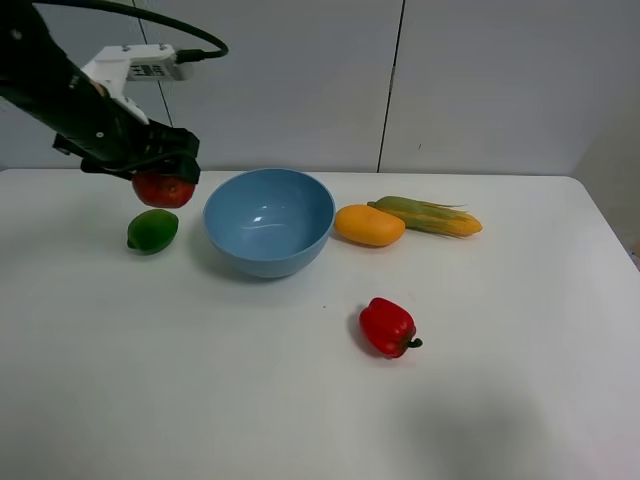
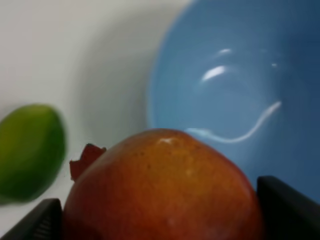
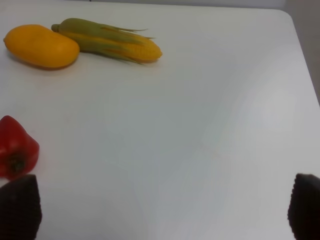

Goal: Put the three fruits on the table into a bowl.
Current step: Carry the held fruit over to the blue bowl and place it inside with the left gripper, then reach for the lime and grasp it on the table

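Observation:
My left gripper (image 1: 165, 178) is shut on the mottled red apple-like fruit (image 1: 163, 190) and holds it above the white table (image 1: 300, 400), just left of the light-blue bowl (image 1: 269, 220). In the left wrist view the red fruit (image 2: 165, 190) fills the space between the fingers (image 2: 287, 207), with the bowl (image 2: 240, 90) beyond it. The green lime-like fruit (image 1: 152, 230) lies on the table below and left of the gripper; it also shows in the left wrist view (image 2: 30, 150). The orange-yellow mango (image 1: 369, 225) lies right of the bowl, also in the right wrist view (image 3: 41, 46). My right gripper (image 3: 162, 210) is open and empty.
A corn cob with green husk (image 1: 428, 216) lies right of the mango, touching it, and shows in the right wrist view (image 3: 110, 42). A red bell pepper (image 1: 388, 327) lies in front of the bowl to the right, at the edge of the right wrist view (image 3: 17, 147).

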Available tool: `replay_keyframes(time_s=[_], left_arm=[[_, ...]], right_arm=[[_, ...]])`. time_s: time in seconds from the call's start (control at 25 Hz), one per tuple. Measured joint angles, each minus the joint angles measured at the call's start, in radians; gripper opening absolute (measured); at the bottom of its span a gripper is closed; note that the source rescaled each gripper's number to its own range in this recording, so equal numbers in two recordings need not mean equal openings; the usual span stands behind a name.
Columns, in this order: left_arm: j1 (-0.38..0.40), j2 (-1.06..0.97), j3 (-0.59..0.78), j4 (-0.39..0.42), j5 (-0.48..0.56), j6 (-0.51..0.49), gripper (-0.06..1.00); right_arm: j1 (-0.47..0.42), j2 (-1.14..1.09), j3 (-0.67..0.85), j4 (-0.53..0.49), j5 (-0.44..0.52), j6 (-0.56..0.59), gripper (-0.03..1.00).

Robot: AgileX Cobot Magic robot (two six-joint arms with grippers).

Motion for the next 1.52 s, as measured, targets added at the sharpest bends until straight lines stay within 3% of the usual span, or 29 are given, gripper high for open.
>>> replay_keyframes(time_s=[0.36,0.72,0.84,0.92,1.0,1.24,1.36,1.52], left_arm=[[-0.178,0.286,-0.196,-0.001,-0.022,0.002,0.17],[-0.194,0.373,-0.205,0.002,-0.149,0.009,0.19],[-0.194,0.373,-0.207,0.002,-0.174,0.009,0.76],[-0.194,0.371,-0.207,0.002,-0.182,0.009,0.92],[-0.194,0.362,-0.207,0.002,-0.185,0.009,0.97],[-0.173,0.266,-0.208,0.016,-0.197,0.009,0.98],[-0.114,0.215,-0.214,0.08,-0.155,0.009,0.98],[-0.007,0.174,-0.214,0.194,-0.02,0.011,0.98]], right_arm=[[0.0,0.0,0.0,0.0,0.0,0.0,1.0],[0.0,0.0,0.0,0.0,0.0,0.0,1.0],[0.0,0.0,0.0,0.0,0.0,0.0,1.0],[0.0,0.0,0.0,0.0,0.0,0.0,1.0],[0.0,0.0,0.0,0.0,0.0,0.0,1.0],[0.0,0.0,0.0,0.0,0.0,0.0,1.0],[0.0,0.0,0.0,0.0,0.0,0.0,1.0],[0.0,0.0,0.0,0.0,0.0,0.0,1.0]])
